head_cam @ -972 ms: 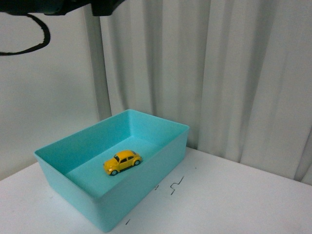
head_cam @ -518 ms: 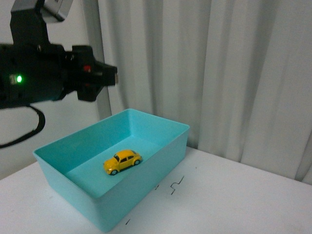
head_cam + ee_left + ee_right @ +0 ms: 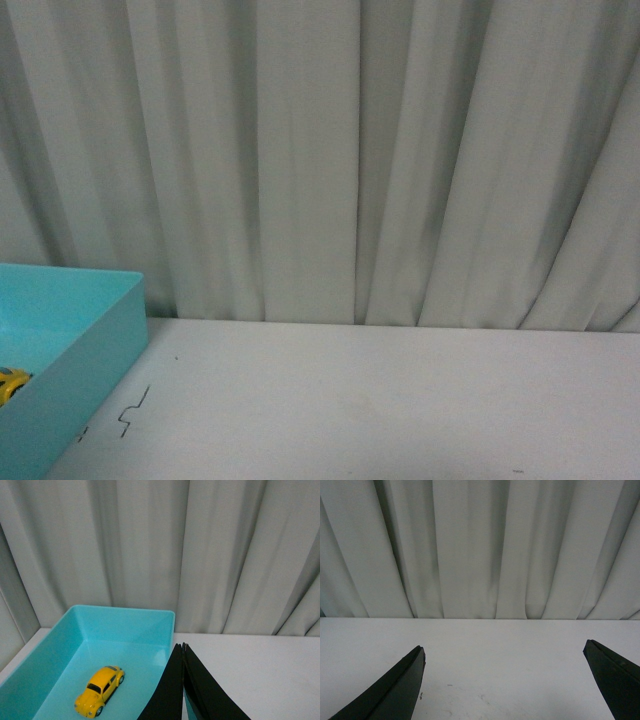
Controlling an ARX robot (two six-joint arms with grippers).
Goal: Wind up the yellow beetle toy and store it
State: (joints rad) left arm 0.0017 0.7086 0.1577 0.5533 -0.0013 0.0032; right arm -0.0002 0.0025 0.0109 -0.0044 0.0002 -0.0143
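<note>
yellow beetle toy [image 3: 100, 697] in turquoise bin [image 3: 120, 616], left claw [image 3: 183, 647] pinched closed, empty, right claw [image 3: 504, 646] wide over table [image 3: 510, 685]

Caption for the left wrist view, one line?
The yellow beetle toy rests inside the turquoise bin; the left gripper, shut and empty, is apart from it.

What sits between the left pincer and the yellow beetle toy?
Only bare floor and the right wall of the turquoise bin. The left wrist view shows the shut left pincer and the yellow beetle toy with no other object between them.
</note>
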